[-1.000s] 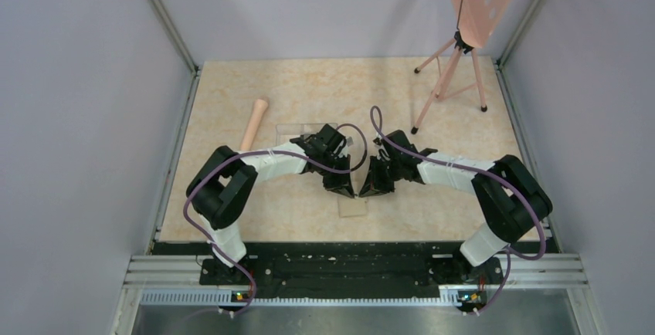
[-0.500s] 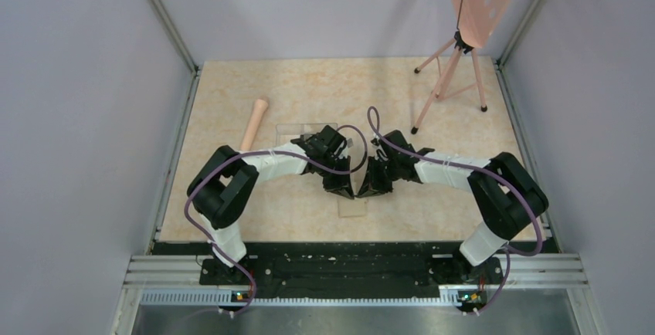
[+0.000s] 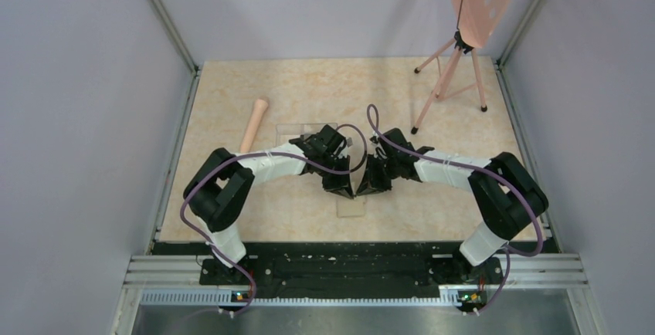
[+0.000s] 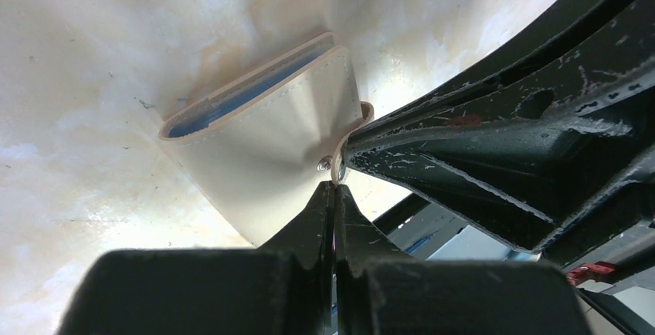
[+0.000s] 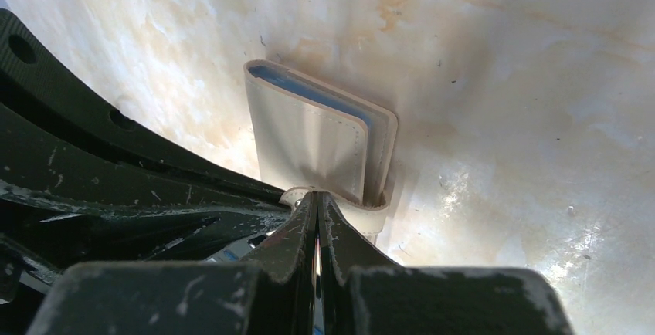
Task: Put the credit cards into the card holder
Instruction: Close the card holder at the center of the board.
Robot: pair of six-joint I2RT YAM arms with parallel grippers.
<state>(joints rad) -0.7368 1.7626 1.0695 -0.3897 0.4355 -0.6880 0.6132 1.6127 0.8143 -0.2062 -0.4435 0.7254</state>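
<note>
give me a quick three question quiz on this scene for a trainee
1. Multiple choice: which colour shows inside the folded card holder? A red, B blue, C green.
2. True or false: the left gripper is wide open and well clear of the card holder.
3. Fill in: the right gripper is shut on a tab of the ___.

Key: 1 B. 2 false, it is shut at the holder's edge near the clasp. 3 card holder.
</note>
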